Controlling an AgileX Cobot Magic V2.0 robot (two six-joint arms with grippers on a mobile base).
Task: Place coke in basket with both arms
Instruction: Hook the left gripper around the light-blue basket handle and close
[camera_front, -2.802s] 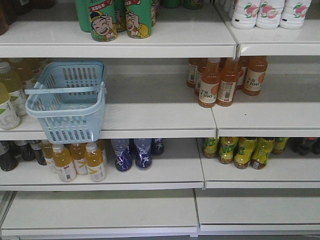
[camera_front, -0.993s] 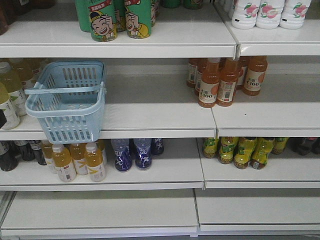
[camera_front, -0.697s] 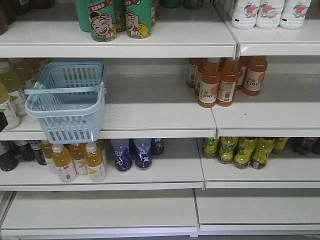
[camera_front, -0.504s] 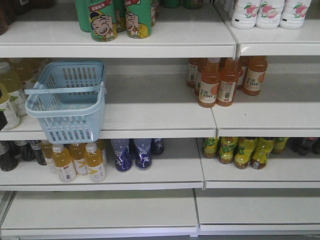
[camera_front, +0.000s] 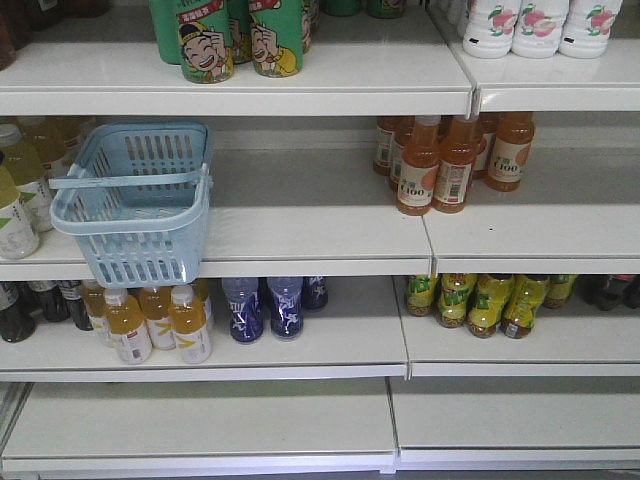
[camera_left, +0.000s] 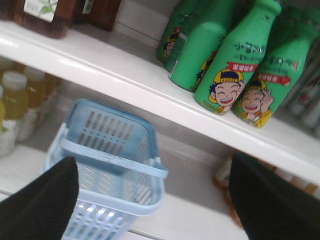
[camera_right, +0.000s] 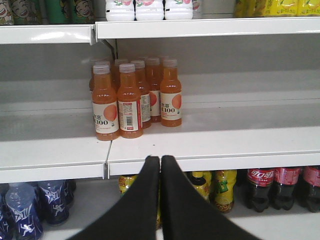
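The coke is in view at the lower right of the right wrist view. The light blue basket stands on the middle shelf at the left, its front hanging over the shelf edge, one handle lying across its top. The left wrist view shows the basket from the front, with nothing visible inside. My left gripper is in front of it, open, its black fingers far apart and nothing between them. My right gripper is shut on nothing, in front of the middle shelf's edge. Neither gripper shows in the front view.
Green cartoon bottles and white bottles fill the top shelf. Orange juice bottles stand at the middle right. Blue bottles and yellow-green ones sit below. Dark plastic cola bottles stand low on the right.
A small dark shape at the front view's left edge, beside the pale bottles, has gone out of sight. The basket and the bottles have not moved.
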